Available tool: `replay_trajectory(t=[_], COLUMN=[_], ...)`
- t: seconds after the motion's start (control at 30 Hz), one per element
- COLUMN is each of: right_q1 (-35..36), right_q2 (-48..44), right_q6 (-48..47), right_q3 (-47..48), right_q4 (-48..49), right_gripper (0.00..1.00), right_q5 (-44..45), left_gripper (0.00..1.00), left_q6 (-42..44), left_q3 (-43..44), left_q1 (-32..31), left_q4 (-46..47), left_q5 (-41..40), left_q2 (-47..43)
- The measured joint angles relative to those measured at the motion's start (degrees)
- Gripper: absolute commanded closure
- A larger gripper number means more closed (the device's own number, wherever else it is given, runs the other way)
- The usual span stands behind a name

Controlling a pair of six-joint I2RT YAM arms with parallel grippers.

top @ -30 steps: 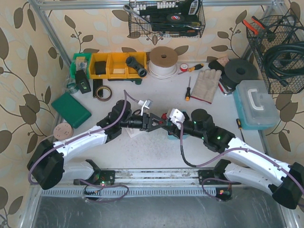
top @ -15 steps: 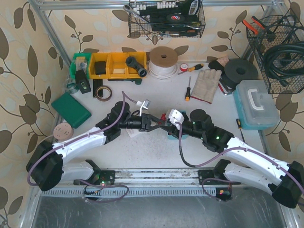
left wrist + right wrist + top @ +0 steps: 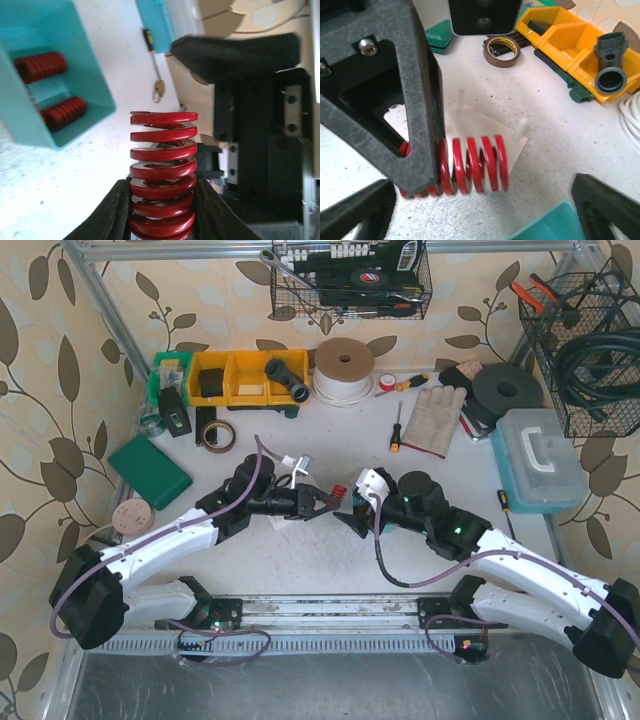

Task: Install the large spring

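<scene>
My left gripper (image 3: 162,212) is shut on the large red spring (image 3: 162,160), its two black fingers pressing the lower coils. In the top view the spring (image 3: 335,492) sticks out of the left gripper (image 3: 320,498) toward the right arm, above the table. My right gripper (image 3: 480,210) stands wide open just beyond the spring (image 3: 475,165), and neither finger touches it. Under the spring lies a white base plate (image 3: 485,125) with thin upright pegs (image 3: 521,127).
A teal tray (image 3: 30,120) holding two smaller red springs (image 3: 40,67) sits close by the right gripper. Yellow bins (image 3: 235,375), a tape roll (image 3: 216,434), a green box (image 3: 150,470), a glove (image 3: 432,418) and a blue case (image 3: 538,460) ring the work area.
The left gripper closed on the spring while the right one still held it. The right gripper then opened and let go, and the spring shifted slightly left with the left gripper.
</scene>
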Motion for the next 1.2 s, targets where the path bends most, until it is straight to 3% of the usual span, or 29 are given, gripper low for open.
replay_trajectory(t=[0.2, 0.37, 0.47, 0.57, 0.67, 0.77, 0.9, 1.1, 1.2], right_q1=[-0.20, -3.61, -11.52, -19.56, -23.91, -24.17, -23.12, -18.91, -16.94], right_q2=[-2.49, -2.93, -0.13, 5.35, 12.72, 18.29, 18.91, 20.46, 22.58], right_q6=[4.61, 15.17, 23.47, 32.52, 40.50, 46.25, 50.73, 55.78, 56.83], right_q3=[1.90, 8.35, 14.67, 19.06, 19.74, 18.97, 18.93, 18.93, 19.08], right_q4=[-5.60, -15.96, -21.62, -24.11, -24.94, -27.06, -28.11, -26.23, -25.59], right_gripper=[0.00, 0.01, 0.06, 0.24, 0.27, 0.24, 0.22, 0.23, 0.27], right_q5=[1.77, 2.95, -3.06, -14.78, -26.60, -34.16, -39.04, -41.09, -41.13], left_gripper=[1.00, 1.00, 1.00, 1.00, 1.00, 1.00, 1.00, 1.00, 1.00], left_q6=[8.96, 17.07, 22.45, 26.45, 28.89, 30.18, 31.30, 32.46, 32.68], left_q3=[3.28, 3.74, 3.52, 3.06, 2.58, 2.01, 1.73, 1.73, 1.73], left_q1=[0.00, -1.16, -4.48, -9.18, -13.05, -15.02, -15.87, -17.22, -17.75], left_q4=[-14.67, -23.28, -25.66, -26.01, -25.94, -25.92, -25.97, -25.94, -25.92], left_q5=[-8.24, -17.55, -23.17, -28.89, -33.55, -36.46, -38.75, -40.24, -40.44], left_q2=[-3.63, -6.82, -8.24, -10.05, -11.87, -12.72, -12.68, -12.46, -12.44])
